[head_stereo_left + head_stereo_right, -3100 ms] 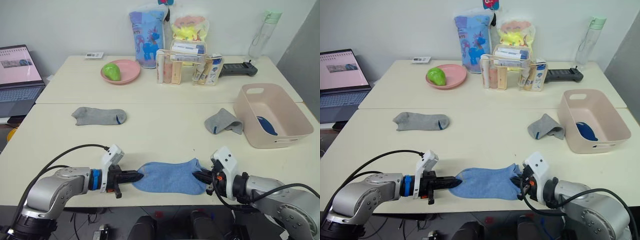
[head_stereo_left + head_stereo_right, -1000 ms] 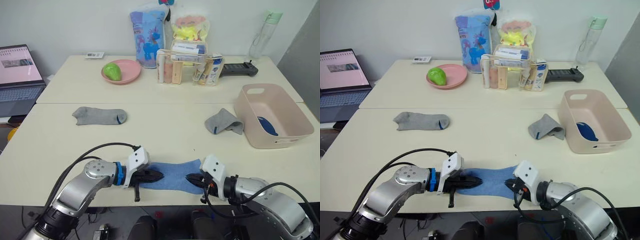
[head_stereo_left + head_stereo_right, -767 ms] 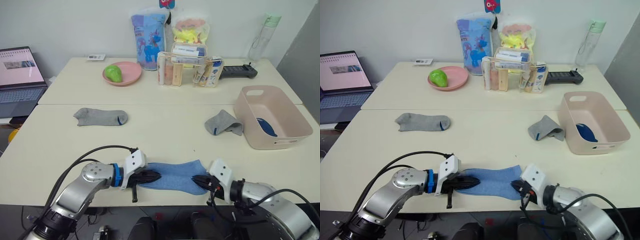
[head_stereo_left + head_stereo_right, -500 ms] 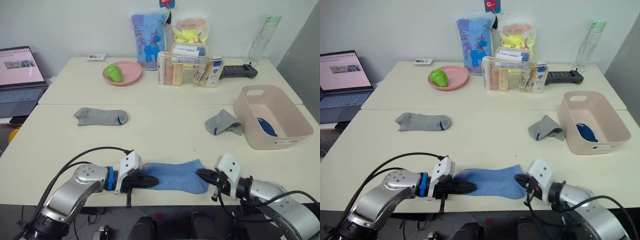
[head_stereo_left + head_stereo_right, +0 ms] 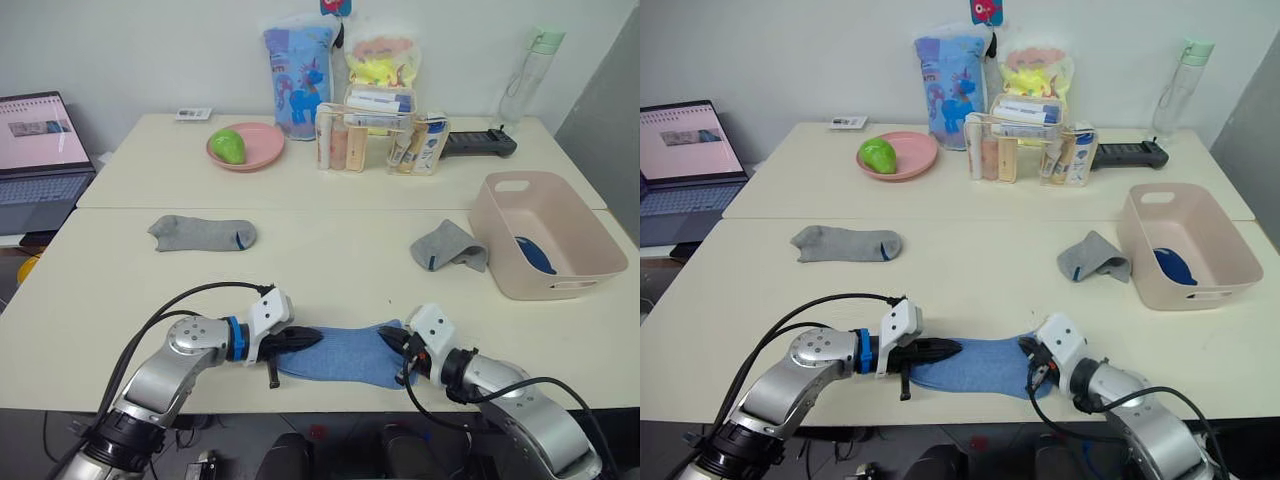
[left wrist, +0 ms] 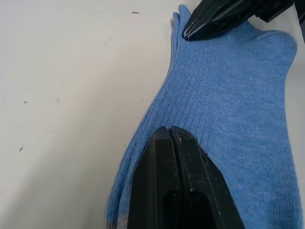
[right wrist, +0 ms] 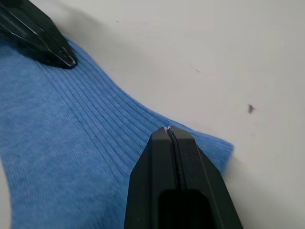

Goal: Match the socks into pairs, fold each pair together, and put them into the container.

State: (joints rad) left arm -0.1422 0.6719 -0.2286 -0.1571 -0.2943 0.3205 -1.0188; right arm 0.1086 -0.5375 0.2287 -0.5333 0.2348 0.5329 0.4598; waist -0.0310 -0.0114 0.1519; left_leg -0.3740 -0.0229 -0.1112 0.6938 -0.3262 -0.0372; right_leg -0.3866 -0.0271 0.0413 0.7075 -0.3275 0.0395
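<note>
A light blue sock, two layers stacked by the look of its edges, lies flat near the table's front edge. My left gripper is shut, its tips resting on the sock's left part. My right gripper is shut too, tips on the sock's right end. One grey sock lies flat at mid-left. A second grey sock lies crumpled beside the container, a pale pink tub at the right. A dark navy sock lies inside it.
At the back stand a pink plate with a green fruit, a clear organiser of bottles, two printed bags, a water bottle and a black device. A laptop sits far left. Both grippers are near the front edge.
Both grippers have slid a little inward over the light blue sock, closer to each other. The sock looks slightly narrower. The grey socks and the tub have not moved.
</note>
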